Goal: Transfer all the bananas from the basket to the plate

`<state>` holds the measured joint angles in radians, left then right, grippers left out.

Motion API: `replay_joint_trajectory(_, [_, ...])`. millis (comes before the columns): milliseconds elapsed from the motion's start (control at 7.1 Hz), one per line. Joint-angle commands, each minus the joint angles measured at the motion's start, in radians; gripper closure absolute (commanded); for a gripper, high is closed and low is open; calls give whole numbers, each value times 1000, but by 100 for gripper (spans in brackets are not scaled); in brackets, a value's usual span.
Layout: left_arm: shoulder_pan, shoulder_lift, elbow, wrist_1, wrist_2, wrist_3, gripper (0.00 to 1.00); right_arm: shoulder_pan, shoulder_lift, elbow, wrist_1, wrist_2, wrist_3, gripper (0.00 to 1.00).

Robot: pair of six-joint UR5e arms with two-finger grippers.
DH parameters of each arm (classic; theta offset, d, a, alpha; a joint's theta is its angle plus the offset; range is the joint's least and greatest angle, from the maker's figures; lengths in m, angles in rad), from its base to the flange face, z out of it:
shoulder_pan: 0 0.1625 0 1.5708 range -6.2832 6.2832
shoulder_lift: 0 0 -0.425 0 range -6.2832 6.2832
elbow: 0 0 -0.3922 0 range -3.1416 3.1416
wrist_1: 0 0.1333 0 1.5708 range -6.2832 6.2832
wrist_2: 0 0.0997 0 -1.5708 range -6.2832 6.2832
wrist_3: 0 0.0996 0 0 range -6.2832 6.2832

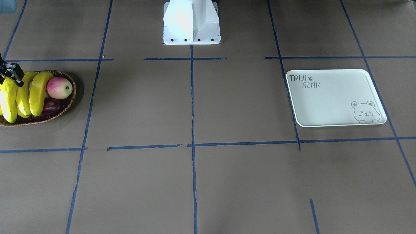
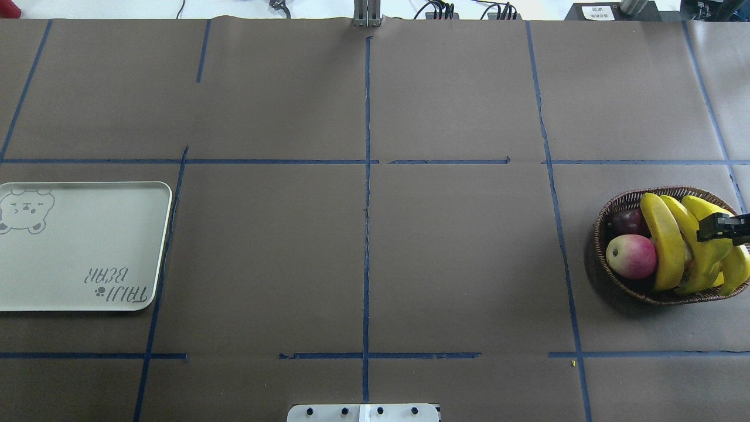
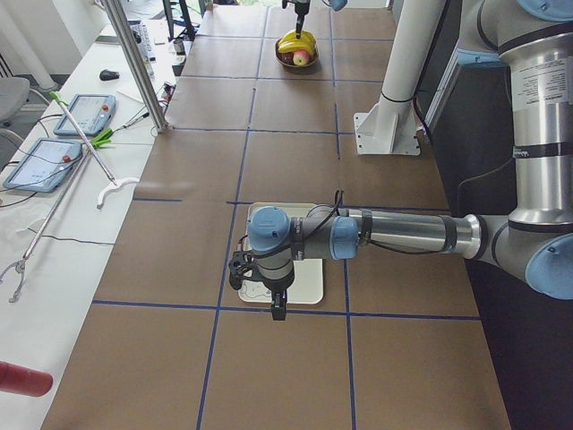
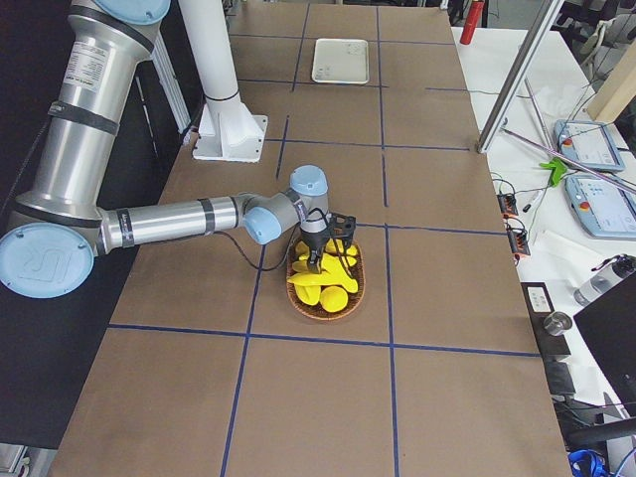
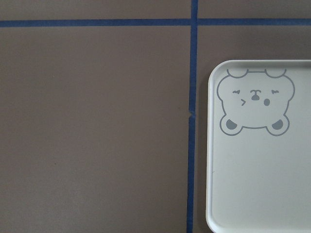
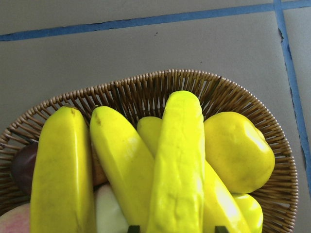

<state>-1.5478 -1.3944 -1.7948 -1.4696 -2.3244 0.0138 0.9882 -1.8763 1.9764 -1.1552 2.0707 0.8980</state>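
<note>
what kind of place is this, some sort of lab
Most likely a robotics lab or test cell: a table covered in brown paper and gridded with blue tape, a robot arm reaching over it, and teach pendants with cables on a side bench.

Table [image 2: 263, 252] w/ basket [image 2: 600, 249], plate [image 2: 88, 246]

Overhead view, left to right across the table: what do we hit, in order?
plate → robot's white mount at the bottom edge → basket (left rim) → pink apple → bananas. The dark fruit and the gripper overlap these, so they are left out.
</note>
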Motion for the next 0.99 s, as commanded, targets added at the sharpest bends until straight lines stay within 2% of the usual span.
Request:
replay_joint_trajectory(0, [0,0,0,0,0,0,0,1,3,2,-1,0,-10,87])
replay_joint_trajectory(141, [0,0,0,0,-1,0,0,3,6,4,-3,3,-13,94])
replay_joint_trajectory(423, [2,0,-11,0,-1,0,0,45,9,57,-14,55,-66,98])
replay_joint_trajectory(564, [23,0,-21,0,-1,0,0,116,14,62,-14,130,-132,99])
replay_joint_trajectory(846, [37,0,-23,-2,0,2,0,260,73,62,-14,282,-400,99])
